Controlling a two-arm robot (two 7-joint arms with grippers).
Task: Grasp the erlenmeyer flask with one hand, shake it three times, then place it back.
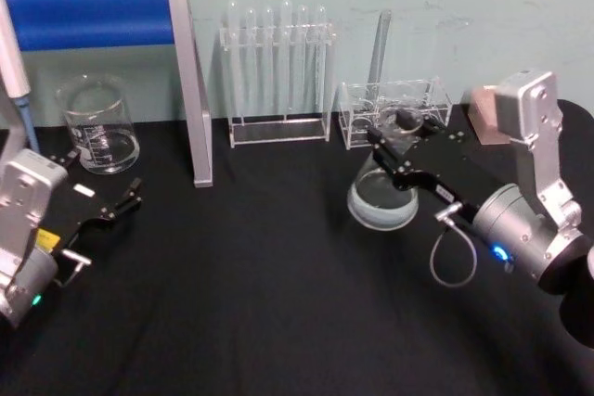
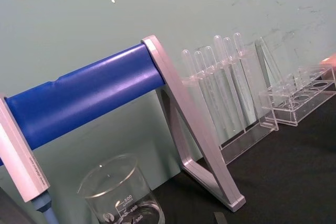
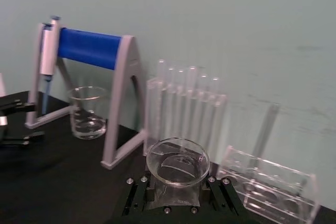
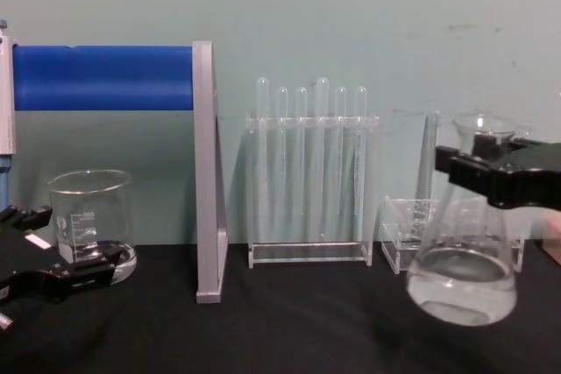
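The erlenmeyer flask (image 1: 380, 199) is clear glass with a little clear liquid in its wide base. My right gripper (image 1: 397, 139) is shut on its neck. In the chest view the flask (image 4: 462, 264) hangs slightly tilted at the right, with the black jaws of the right gripper (image 4: 491, 168) clamped just under its rim. From the right wrist view I look down into the flask's open mouth (image 3: 177, 157), held between the right gripper's (image 3: 177, 195) fingers. My left gripper (image 1: 116, 199) rests open at the table's left, in front of the beaker, and holds nothing.
A glass beaker (image 1: 97, 127) stands at the back left, beside a grey stand with a blue bar (image 1: 93, 16). A tall test tube rack (image 1: 278, 76) and a low clear rack (image 1: 394, 108) line the back. A pinkish block (image 1: 484, 113) sits at the far right.
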